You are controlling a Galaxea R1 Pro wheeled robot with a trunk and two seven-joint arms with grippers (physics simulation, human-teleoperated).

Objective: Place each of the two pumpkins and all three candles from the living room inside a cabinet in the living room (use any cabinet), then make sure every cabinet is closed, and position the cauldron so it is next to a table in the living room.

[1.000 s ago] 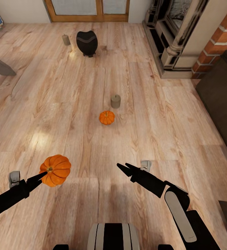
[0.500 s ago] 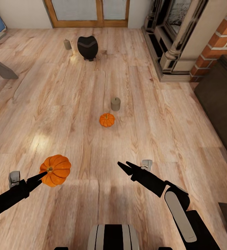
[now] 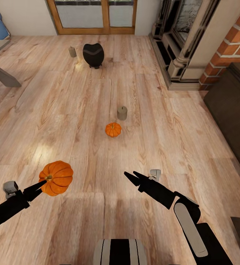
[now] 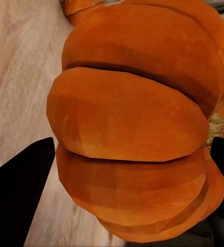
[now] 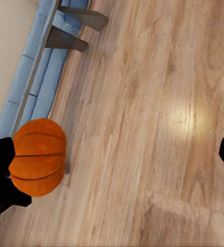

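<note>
One pumpkin [image 3: 56, 178] is pinched in the left gripper [image 3: 42, 183], which has been raised slightly and drawn outward since a second ago. The right gripper [image 3: 131, 176] is held spread and empty, unmoved. The view has been tilted, so more of the glass doors [image 3: 94, 16] is seen. On the floor [image 3: 171, 129], the second pumpkin [image 3: 113, 129] lies near a candle [image 3: 122, 113]; farther off, the cauldron [image 3: 93, 55] stands beside another candle [image 3: 72, 52].

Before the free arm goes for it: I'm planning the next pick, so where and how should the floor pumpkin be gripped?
Grip the floor pumpkin across its ribbed belly, coming from above with the open right pincer. It sits upright, stem up, low and round, so the widest sides probably offer the best hold. The candle stands just behind it, apart; closing across the other sides looks safer.
</note>
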